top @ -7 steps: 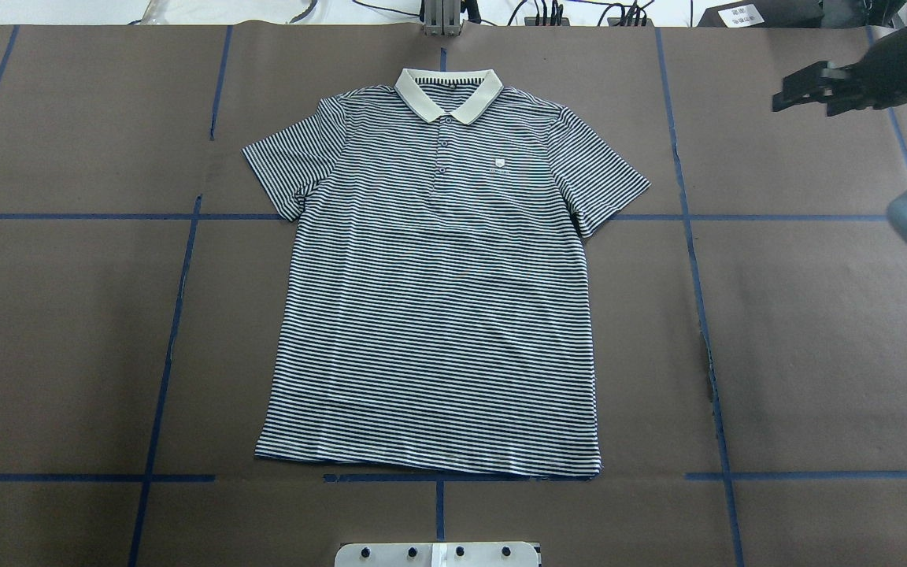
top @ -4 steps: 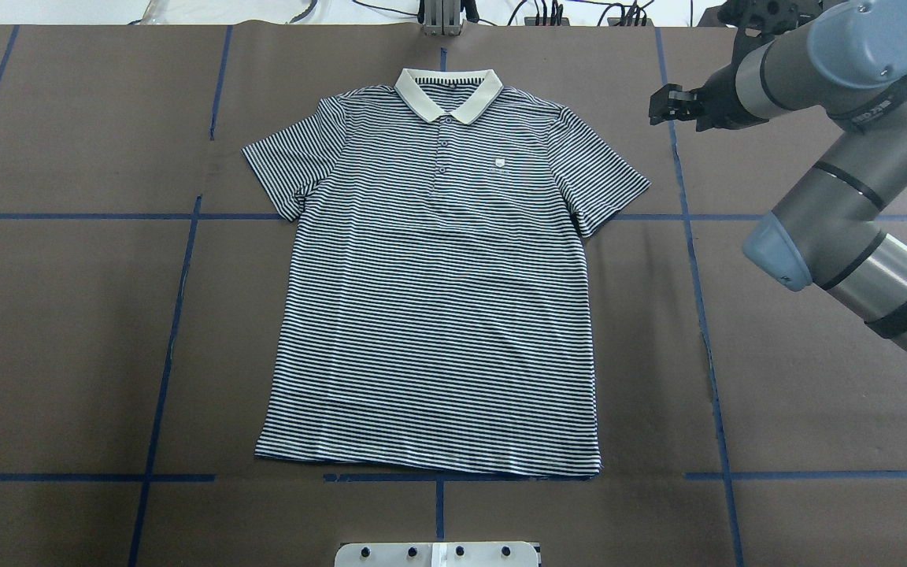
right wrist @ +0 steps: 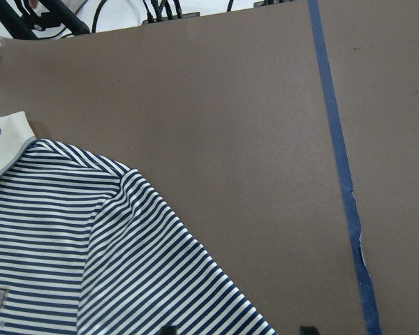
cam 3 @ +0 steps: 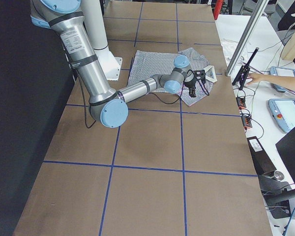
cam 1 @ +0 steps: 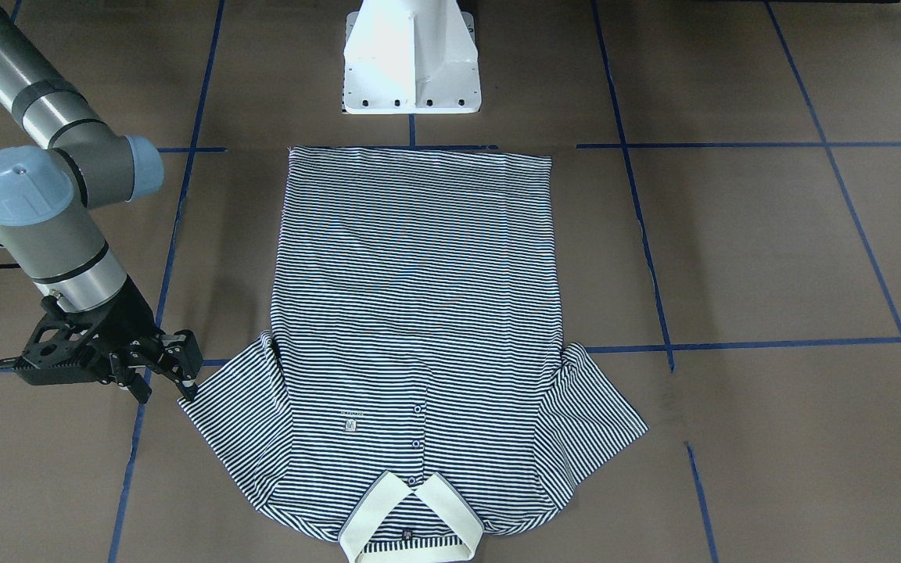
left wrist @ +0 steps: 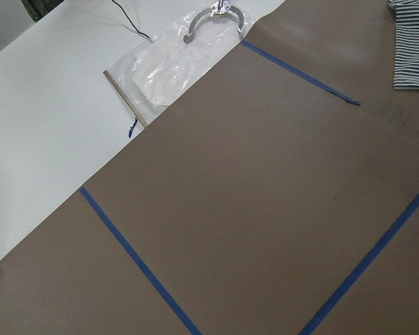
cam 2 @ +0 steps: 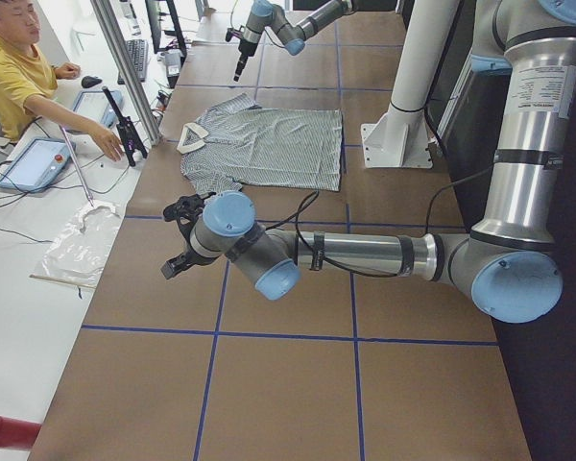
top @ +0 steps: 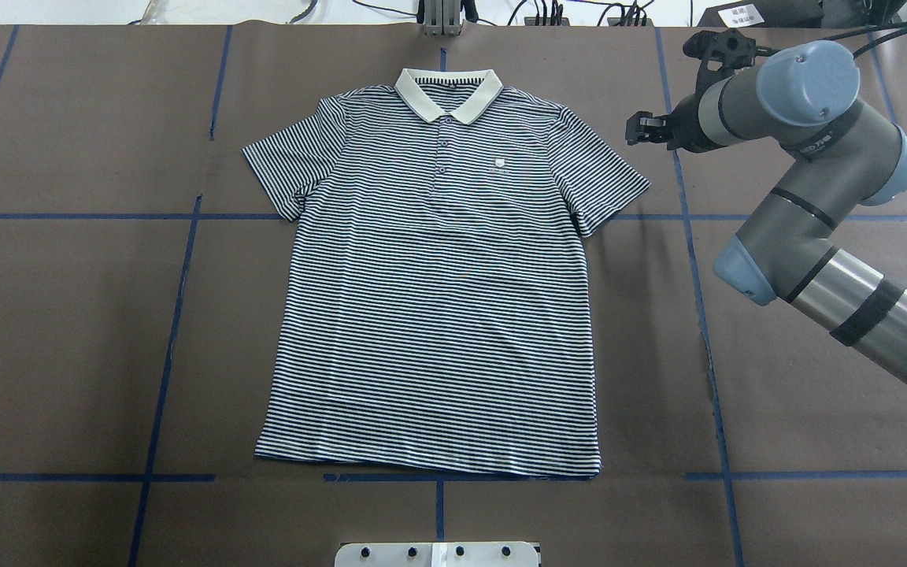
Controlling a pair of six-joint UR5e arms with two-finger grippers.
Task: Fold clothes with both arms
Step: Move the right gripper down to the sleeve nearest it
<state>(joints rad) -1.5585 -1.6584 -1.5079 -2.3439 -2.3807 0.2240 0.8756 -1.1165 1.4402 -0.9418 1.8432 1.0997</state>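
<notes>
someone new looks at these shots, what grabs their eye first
First, the navy-and-white striped polo shirt, spread flat and face up in the middle of the brown table with its blue tape grid. Next, the right arm, stretched in from the side with its open tool right at the edge of one sleeve; whether it touches the cloth is unclear.

A short-sleeved polo shirt (top: 434, 299) in thin navy-and-white stripes, with a plain cream collar (top: 449, 94) and small dark buttons (top: 443, 144), is set against a matte brown paper table cover (top: 68, 331) gridded with blue tape lines (top: 68, 214). The jointed metal right arm (top: 863, 142) is silver-grey with light-blue joint caps and a black band. It ends in a black two-finger right gripper (top: 633, 128), and the blocky pedestal base (cam 1: 411, 59) is white.
</notes>
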